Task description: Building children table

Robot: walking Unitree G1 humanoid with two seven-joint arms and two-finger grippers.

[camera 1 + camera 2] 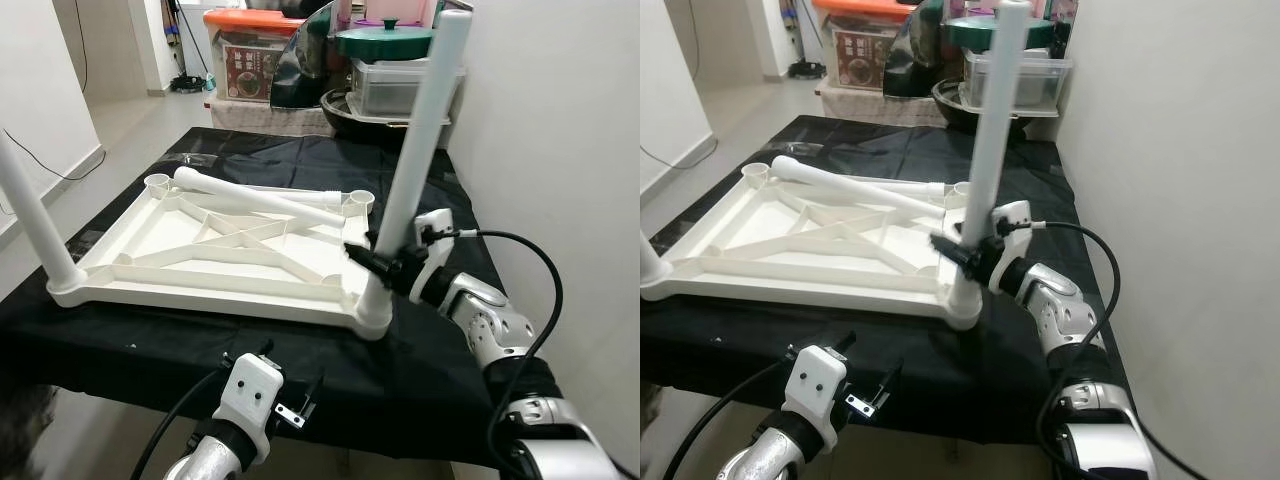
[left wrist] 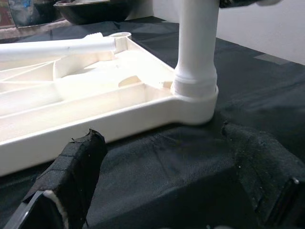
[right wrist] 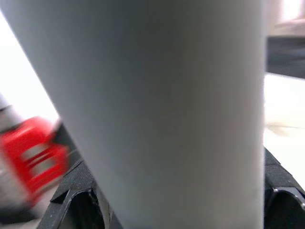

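A white plastic table top [image 1: 210,250] lies upside down on a black cloth. One white leg [image 1: 415,150] stands upright in its near right corner socket [image 1: 375,318]. My right gripper [image 1: 372,262] is shut on that leg low down; the leg [image 3: 162,105] sits between its fingers in the right wrist view. Another leg [image 1: 35,225] stands at the near left corner. A loose leg [image 1: 255,198] lies across the far side of the top. My left gripper [image 1: 290,400] hangs open below the front edge, its fingers [image 2: 71,167] facing the socket [image 2: 195,95].
The black cloth [image 1: 400,360] covers the low table up to a white wall [image 1: 560,120] on the right. Behind stand a green-lidded pot [image 1: 385,40], clear containers [image 1: 400,85] and an orange-lidded box [image 1: 245,50]. Bare floor [image 1: 130,130] lies to the left.
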